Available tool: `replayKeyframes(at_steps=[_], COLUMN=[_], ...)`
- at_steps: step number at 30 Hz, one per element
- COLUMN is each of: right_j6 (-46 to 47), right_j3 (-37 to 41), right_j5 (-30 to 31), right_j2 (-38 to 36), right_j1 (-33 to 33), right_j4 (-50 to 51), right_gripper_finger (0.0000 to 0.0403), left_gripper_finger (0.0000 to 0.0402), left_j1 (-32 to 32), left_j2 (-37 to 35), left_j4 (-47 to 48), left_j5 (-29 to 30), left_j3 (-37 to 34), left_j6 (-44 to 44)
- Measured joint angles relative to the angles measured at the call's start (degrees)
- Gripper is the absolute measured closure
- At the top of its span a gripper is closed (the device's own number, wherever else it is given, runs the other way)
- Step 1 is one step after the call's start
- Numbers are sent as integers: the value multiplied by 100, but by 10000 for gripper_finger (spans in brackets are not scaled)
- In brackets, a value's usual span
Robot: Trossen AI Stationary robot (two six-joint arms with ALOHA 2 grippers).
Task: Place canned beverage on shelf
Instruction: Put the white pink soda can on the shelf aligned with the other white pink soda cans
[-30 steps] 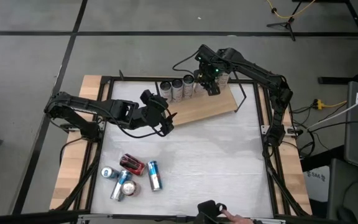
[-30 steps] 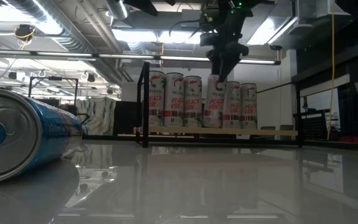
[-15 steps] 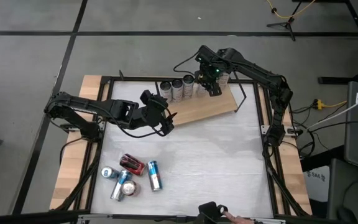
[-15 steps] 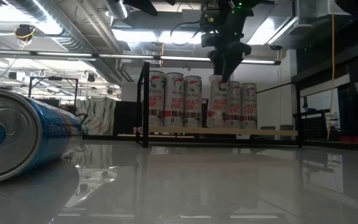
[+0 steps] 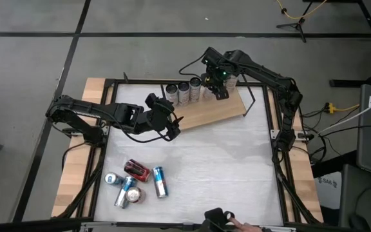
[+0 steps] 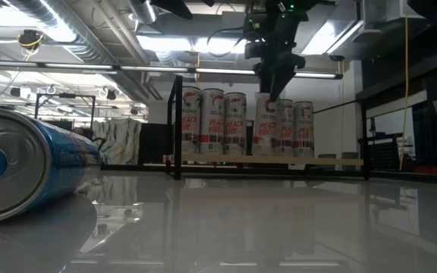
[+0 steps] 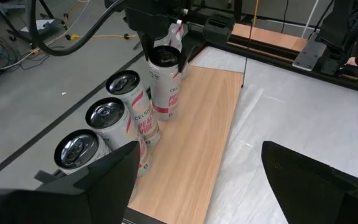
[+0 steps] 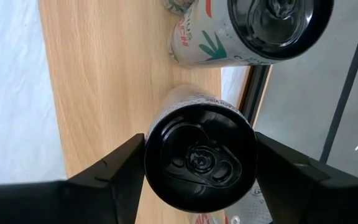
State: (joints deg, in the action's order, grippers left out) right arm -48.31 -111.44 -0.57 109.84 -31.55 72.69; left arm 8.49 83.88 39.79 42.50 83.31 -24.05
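Right gripper (image 6: 278, 89) sits slightly lower over the can (image 6: 265, 124) than a second ago; its dark fingers (image 6: 275, 82) then overlapped the can's upper part, and still do; can looks upright in the row on the shelf (image 6: 271, 160), where half a second ago it seemed to lean a little; from above, no shift can be made out in either arm.

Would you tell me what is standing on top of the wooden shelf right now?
The shelf carries a row of upright cans. The right tool grips one can there. Any cans behind the arm are hidden.
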Motion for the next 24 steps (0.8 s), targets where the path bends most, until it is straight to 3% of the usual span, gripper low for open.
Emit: replayKeyframes(at_steps=[24], right_j6=[-2], right_j3=[7], right_j5=[1], right_j2=[57], right_j1=[2], right_j4=[-264], right_gripper_finger=[150], left_gripper_finger=[72], left_j1=[2], left_j2=[0], left_j4=[2], left_j5=[0], left_j3=[1], left_j6=[2])
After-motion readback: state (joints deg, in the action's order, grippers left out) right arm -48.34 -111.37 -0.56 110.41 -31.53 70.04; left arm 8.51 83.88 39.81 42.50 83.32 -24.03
